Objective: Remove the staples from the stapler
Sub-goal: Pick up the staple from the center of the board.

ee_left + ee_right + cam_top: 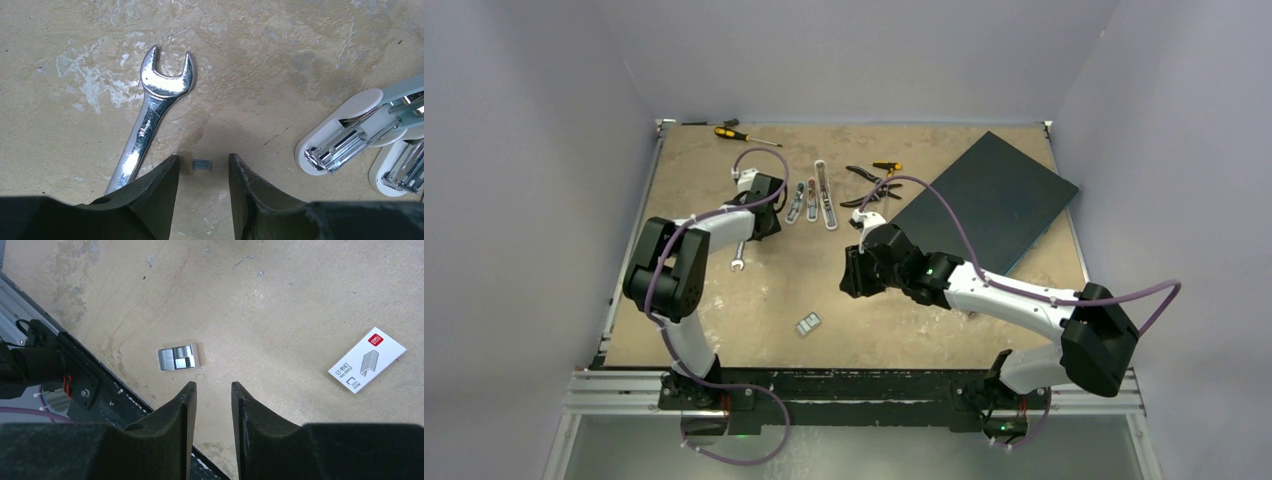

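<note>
A worn tan table [774, 290] with pale scuffs lies between plain lilac-grey walls [534, 150]. On its left half a shiny open-ended wrench [150, 115] lies flat. Along the far edge rests a screwdriver [744, 135] with a yellow and black handle. Further right, black-handled pliers [869, 190] lie just beside a small yellow-handled tool [886, 166]. A dark flat board [989, 200] sits askew over the far right corner. A small white box [367, 360] with a red logo and dark print lies flat, tilted, on bare tabletop
</note>
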You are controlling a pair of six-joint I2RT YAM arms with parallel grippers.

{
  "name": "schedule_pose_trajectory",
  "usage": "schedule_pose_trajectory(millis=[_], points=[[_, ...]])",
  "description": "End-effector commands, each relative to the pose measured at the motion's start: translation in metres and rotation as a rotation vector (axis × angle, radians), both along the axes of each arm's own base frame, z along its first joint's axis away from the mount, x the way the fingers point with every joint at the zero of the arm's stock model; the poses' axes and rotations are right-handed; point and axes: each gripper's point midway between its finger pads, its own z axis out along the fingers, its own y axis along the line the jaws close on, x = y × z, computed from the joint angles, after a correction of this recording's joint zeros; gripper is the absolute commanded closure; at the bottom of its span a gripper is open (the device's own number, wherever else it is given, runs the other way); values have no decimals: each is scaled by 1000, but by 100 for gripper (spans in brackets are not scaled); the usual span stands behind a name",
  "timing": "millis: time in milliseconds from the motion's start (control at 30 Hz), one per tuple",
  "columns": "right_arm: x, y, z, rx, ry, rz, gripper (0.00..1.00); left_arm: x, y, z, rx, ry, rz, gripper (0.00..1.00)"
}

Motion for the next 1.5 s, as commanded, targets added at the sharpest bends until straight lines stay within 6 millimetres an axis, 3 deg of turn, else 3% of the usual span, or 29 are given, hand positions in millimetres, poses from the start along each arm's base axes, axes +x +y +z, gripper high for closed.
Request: schedule_pose_trajectory(millis=[0,1033,1267,1467], points=[[2,0,9,19,-29,11,66,9,3,-1,10,-9,3,63],[0,4,8,27,-18,31,65,-8,6,6,0,6,16,89],[1,3,8,27,-21,26,65,-10,-4,20,-51,-14,-9,90],[5,-2,18,39,-52,-8,65,-31,-30,41,-81,-34,-60,90]])
